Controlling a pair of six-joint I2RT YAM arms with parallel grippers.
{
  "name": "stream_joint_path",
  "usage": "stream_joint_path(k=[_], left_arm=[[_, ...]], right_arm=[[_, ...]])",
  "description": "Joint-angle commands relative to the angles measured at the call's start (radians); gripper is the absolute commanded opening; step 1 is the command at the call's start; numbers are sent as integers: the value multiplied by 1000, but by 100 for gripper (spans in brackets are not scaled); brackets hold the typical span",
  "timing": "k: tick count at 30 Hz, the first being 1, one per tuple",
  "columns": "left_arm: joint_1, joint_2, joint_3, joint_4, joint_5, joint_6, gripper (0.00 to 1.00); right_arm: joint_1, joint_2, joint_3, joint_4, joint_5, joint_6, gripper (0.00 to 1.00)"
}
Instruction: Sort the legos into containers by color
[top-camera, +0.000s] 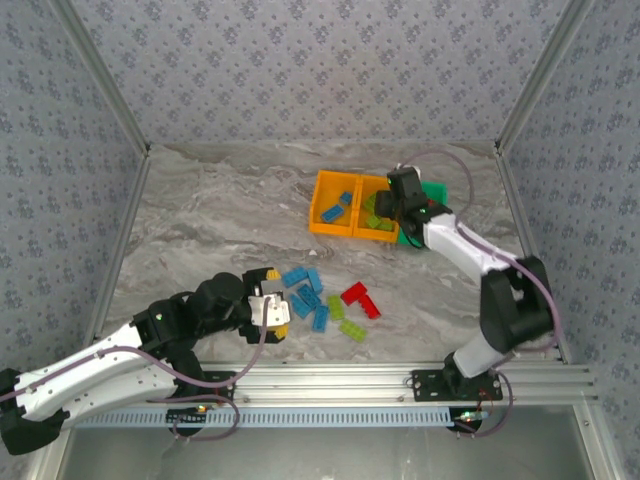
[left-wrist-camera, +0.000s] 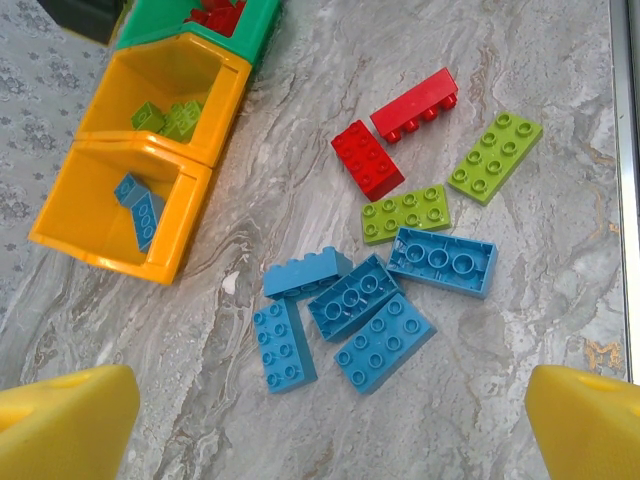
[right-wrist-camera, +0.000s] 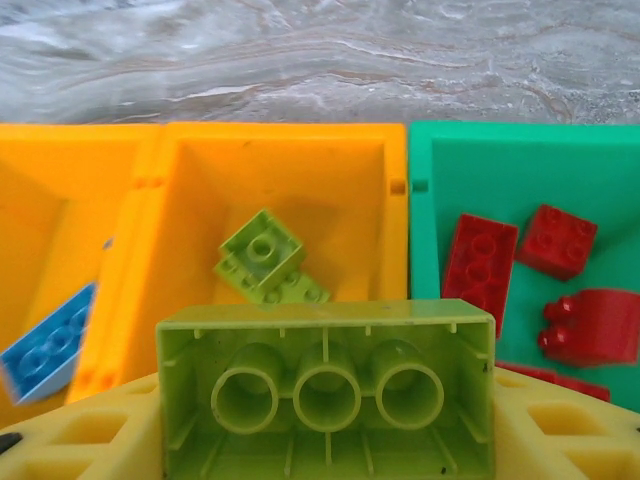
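A grey marbled table (top-camera: 220, 210), walled in by patterned grey panels (top-camera: 300, 60), carries the three bins in a row at the upper centre-right of the top view. The right gripper (top-camera: 392, 205) hangs over that row. Its wrist view shows it clamped on a lime green brick (right-wrist-camera: 325, 385), underside toward the camera, low in the frame. Directly past the brick lies the middle orange bin (right-wrist-camera: 300, 170), which already holds lime pieces (right-wrist-camera: 262, 255). The green bin (right-wrist-camera: 520, 170) on the right of that frame holds red bricks (right-wrist-camera: 480, 260). The left orange bin (right-wrist-camera: 60, 180) has a blue brick (right-wrist-camera: 45, 350) leaning inside. The step in hand looks like the drop of a lime brick. The next move probably calls for keeping the brick over the middle bin, away from the wall shared with the green one, and then letting the fingers part. At lower centre of the top view the left gripper (left-wrist-camera: 325, 430) hovers with its jaws spread wide and holding nothing, above the loose legos. In its wrist view five blue bricks (left-wrist-camera: 370, 300) sit clustered at centre. Two lime bricks (left-wrist-camera: 405, 213) and two red bricks (left-wrist-camera: 368, 160) lie just above them, so sorting is partly done.
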Motion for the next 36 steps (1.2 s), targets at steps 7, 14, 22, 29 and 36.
stream_joint_path(k=[7,14,22,29,36], left_arm=[[7,-4,10,-7,17,8,99],[7,-4,12,2,11,-19,99],[19,17,19,48,-70,-126,99],[75,76,132,67,-167,-396,99],[70,293,286,-97,-267,-1010,99]], right_arm=[[-22,230,265,-124,-8,-55,71],[-21,221,314,-200,-8,-55,90],[32,-132,92,-222,-180,3,95],[272,-535,-272,-188,-261,156,91],[538,-622,-375,-304,-293,263,90]])
